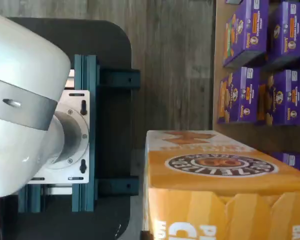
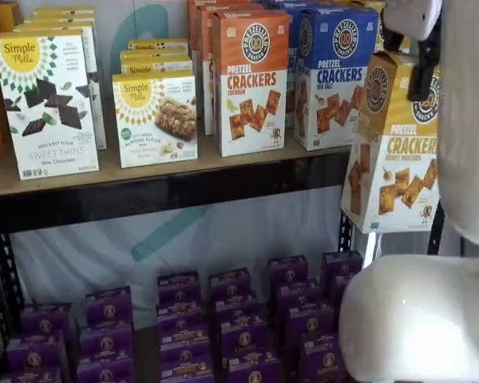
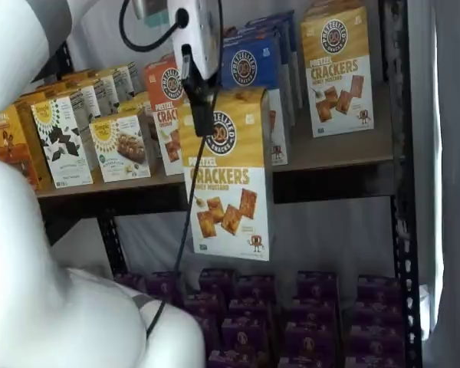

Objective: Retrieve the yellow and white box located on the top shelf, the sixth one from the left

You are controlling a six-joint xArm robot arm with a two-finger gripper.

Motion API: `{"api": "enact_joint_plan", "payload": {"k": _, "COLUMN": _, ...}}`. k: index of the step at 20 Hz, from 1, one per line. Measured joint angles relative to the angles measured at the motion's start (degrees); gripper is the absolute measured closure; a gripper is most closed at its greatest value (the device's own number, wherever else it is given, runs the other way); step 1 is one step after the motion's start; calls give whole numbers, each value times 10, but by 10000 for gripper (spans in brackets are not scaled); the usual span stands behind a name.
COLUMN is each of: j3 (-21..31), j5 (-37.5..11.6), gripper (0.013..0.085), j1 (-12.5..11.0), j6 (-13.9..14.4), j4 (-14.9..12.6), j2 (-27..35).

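Observation:
The yellow and white box [image 3: 228, 176] hangs in the air in front of the top shelf [image 3: 330, 165], clear of its board and lower than the row of boxes. My gripper [image 3: 199, 103] is shut on the box's top edge, with a black finger down its front face. In a shelf view the same box [image 2: 395, 159] hangs at the right beside the top shelf [image 2: 168, 191], with a black finger [image 2: 421, 76] at its top. The wrist view shows the box's mustard top and round logo [image 1: 222, 167] close up.
On the shelf stand orange [image 2: 251, 80] and blue [image 2: 335, 76] Pretzel Crackers boxes, Simple Mills boxes [image 2: 48, 104], and another yellow Pretzel Crackers box [image 3: 339, 69]. Purple boxes [image 2: 223, 327] fill the level below. The white arm [image 2: 431, 311] fills the right foreground; a black upright [image 3: 399, 192] stands at the right.

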Motion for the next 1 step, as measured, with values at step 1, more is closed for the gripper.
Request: {"api": "enact_joint_plan", "payload": {"k": 1, "j3": -4, "j5": 3, "gripper": 370, "j1": 5, "j6": 5, "j4": -1, "j2": 3}}
